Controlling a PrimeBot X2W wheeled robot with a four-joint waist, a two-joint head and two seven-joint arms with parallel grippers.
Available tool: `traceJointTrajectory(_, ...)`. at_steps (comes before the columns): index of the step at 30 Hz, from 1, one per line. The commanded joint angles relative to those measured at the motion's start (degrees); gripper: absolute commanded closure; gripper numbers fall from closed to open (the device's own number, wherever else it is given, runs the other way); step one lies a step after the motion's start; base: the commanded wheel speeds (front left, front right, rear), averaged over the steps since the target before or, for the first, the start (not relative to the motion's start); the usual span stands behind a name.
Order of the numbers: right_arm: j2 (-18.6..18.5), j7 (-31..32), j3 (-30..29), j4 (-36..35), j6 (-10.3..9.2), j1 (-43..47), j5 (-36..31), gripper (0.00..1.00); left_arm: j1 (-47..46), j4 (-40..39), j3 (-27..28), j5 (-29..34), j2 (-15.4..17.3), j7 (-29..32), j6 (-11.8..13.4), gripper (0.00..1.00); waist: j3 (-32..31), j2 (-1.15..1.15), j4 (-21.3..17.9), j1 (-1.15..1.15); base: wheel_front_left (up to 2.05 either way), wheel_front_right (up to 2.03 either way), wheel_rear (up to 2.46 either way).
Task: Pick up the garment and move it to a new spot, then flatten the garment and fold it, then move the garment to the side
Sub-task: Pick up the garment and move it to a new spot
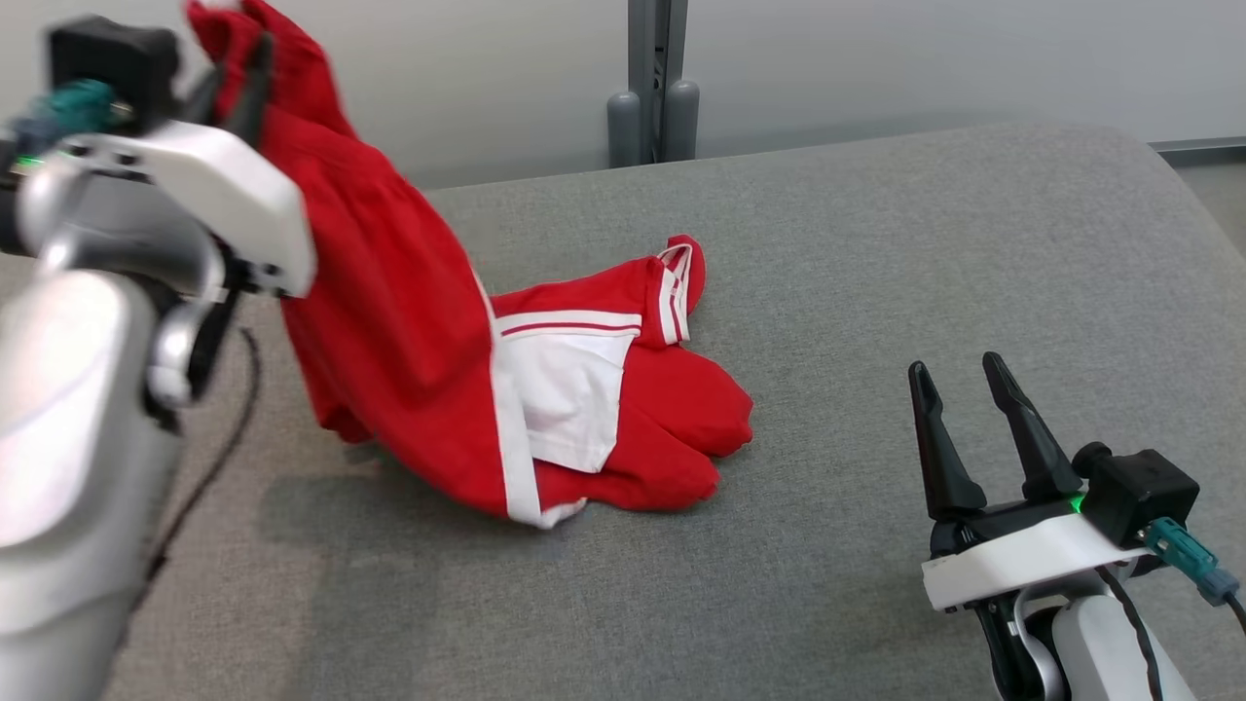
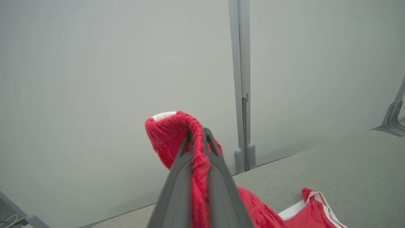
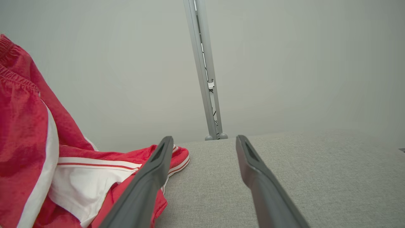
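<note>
Here the red garment [image 1: 409, 321] with white stripes is half lifted. Its elastic waistband is at the upper left of the head view, pinched between the pressed-together fingers of the left claw [image 1: 238, 88]. From there the cloth slopes down to a crumpled heap of legs and white lining at the middle of the grey padded surface [image 1: 876, 243]. In the left wrist view a fold of the garment [image 2: 164, 136] bulges over the tips of the left claw [image 2: 198, 133], so the hold looks firm.

The right claw [image 1: 959, 389] sits at the lower right, fingers spread and holding nothing, apart from the cloth. In its own view the garment [image 3: 25, 126] lies at the lower left, just past one finger of the right claw [image 3: 204, 139]. A grey post [image 1: 654, 78] stands behind the surface, at the top middle.

As I judge it, the pick-up has begun but is not complete, since the lower half lies on the surface. Carrying it to a new spot, flattening, folding and moving it aside are all left to do.
</note>
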Motion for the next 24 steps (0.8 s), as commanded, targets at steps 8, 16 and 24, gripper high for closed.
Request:
traceJointTrajectory(8,-0.7,-0.3,0.4,-0.5,0.11,-0.9,0.3,0.0,-1.5,-3.3,8.7,-2.6,11.4,4.5,0.3,1.0,2.3,0.0,-0.1,0.0,0.0,0.0,0.0)
traceJointTrajectory(16,-1.4,-0.3,0.6,-0.4,0.11,-1.8,0.2,0.0,-0.9,1.5,13.5,-4.7,16.1,3.4,-0.3,1.0,4.0,0.0,-0.4,0.0,0.0,0.0,0.0)
traceJointTrajectory(24,-1.7,-0.3,1.6,-0.3,0.11,-2.8,0.5,0.0,5.6,14.7,16.1,-8.8,14.9,1.5,-1.3,1.0,5.8,0.0,-1.2,0.0,0.0,0.0,0.0)
